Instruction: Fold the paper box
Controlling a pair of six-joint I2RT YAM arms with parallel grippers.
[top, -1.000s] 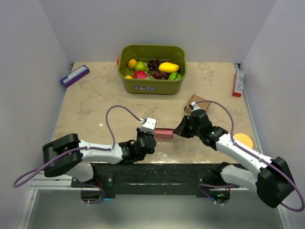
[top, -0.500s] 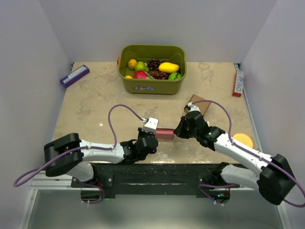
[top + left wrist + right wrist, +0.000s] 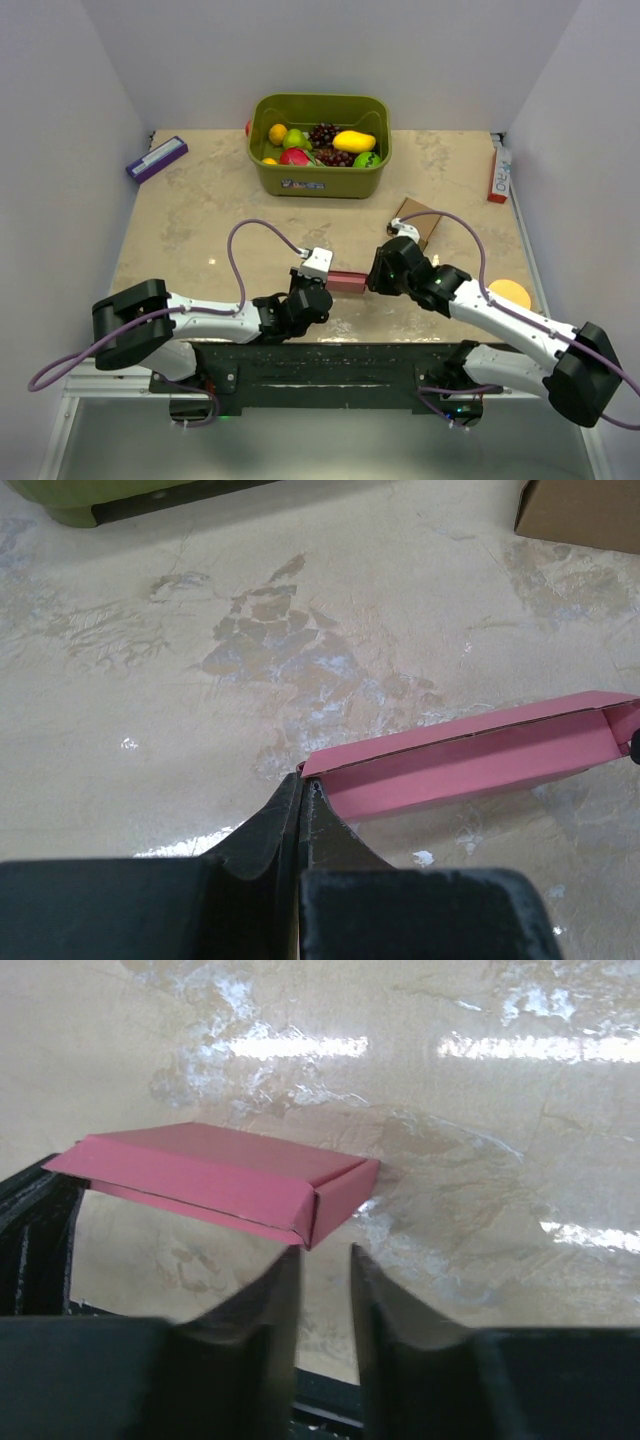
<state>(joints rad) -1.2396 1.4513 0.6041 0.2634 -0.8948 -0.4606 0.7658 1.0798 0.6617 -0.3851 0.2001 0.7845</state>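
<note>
The paper box is a slim pink-red sleeve at the near middle of the counter, lying between the two arms and well clear of the brown cardboard box and the green fruit bin farther back. The left claw is pressed together on the box's left end, pinching the thin card at its corner. From the shadow under it in the right wrist view, the box seems to be held slightly above the surface rather than resting flat. The right claw sits just at the opposite end with its jaws parted a little and nothing between them; the box's lower corner lies close to one fingertip. The body looks already formed, with long walls up and the right end face turned in, so the step in hand appears to be finishing that end while the other arm steadies the piece. The next move probably calls for the right claw to press or tuck the end flap squarely. The left pinch must stay firm, because thin card held by one corner could twist or slip under a sideways push.
</note>
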